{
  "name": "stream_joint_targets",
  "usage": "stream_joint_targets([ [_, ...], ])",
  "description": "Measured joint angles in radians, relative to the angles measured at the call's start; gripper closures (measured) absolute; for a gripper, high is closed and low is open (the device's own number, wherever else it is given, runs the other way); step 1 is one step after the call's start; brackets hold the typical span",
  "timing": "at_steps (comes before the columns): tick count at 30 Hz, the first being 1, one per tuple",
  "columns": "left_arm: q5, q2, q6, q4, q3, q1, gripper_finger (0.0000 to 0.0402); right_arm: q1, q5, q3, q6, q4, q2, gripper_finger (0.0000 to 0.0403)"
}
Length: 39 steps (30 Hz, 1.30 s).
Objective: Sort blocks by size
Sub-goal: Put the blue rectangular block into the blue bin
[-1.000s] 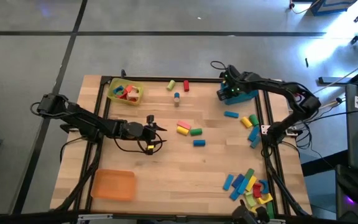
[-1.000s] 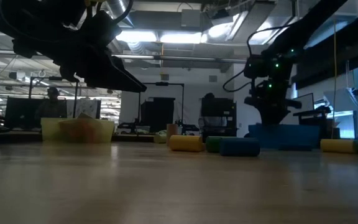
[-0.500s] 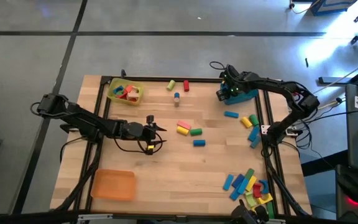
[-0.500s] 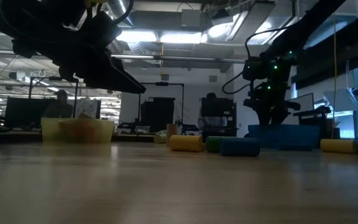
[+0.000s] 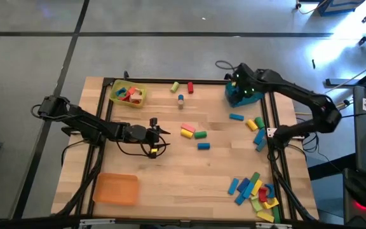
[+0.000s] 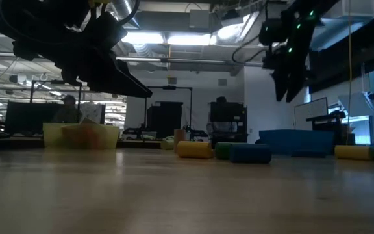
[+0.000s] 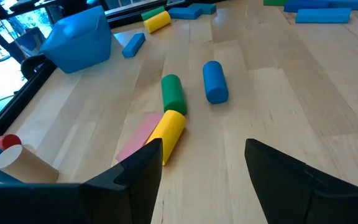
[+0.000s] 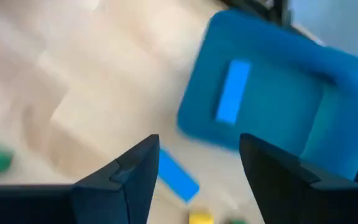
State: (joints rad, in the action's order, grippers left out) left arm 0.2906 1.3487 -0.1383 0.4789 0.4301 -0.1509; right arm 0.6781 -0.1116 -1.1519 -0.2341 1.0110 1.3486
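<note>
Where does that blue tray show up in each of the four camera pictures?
High view: blue tray at the table's far right, beneath the right gripper.
Low view: low box, right of centre.
Left wrist view: upper left.
Right wrist view: upper right, holding a blue block.
Shared landmark: flat blue block beside the tray.

Three trays: yellow point(image 5: 127, 94), blue point(image 5: 239, 95), orange point(image 5: 115, 189); two arms.

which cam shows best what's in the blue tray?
Right wrist view: it looks down into the blue tray, showing one blue bar lying inside. In the high view the right gripper covers most of the tray. The low view shows only its side wall; the left wrist view only its outside, far off.
</note>
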Motion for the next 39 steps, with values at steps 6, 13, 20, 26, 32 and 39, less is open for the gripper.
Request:
stream_joint_targets([
  [6,0.0,0.0,0.0,0.001,0.0,0.0,0.019,-0.147,-0.019,0.0,0.03,0.103,-0.033,0.0178],
  [13,0.0,0.0,0.0,0.002,0.0,0.0,0.019,-0.223,-0.052,0.049,0.087,0.089,-0.014,0.0178],
  [20,0.0,0.0,0.0,0.002,0.0,0.0,0.019,-0.22,-0.054,0.252,0.136,-0.052,-0.014,0.0178],
  [26,0.0,0.0,0.0,0.003,0.0,0.0,0.019,-0.22,-0.07,0.384,0.165,-0.206,-0.014,0.0178],
  [32,0.0,0.0,0.0,0.003,0.0,0.0,0.019,-0.219,-0.081,0.465,0.165,-0.325,-0.014,0.0178],
  [39,0.0,0.0,0.0,0.003,0.0,0.0,0.019,-0.169,-0.08,0.517,0.156,-0.415,-0.005,0.0178],
])
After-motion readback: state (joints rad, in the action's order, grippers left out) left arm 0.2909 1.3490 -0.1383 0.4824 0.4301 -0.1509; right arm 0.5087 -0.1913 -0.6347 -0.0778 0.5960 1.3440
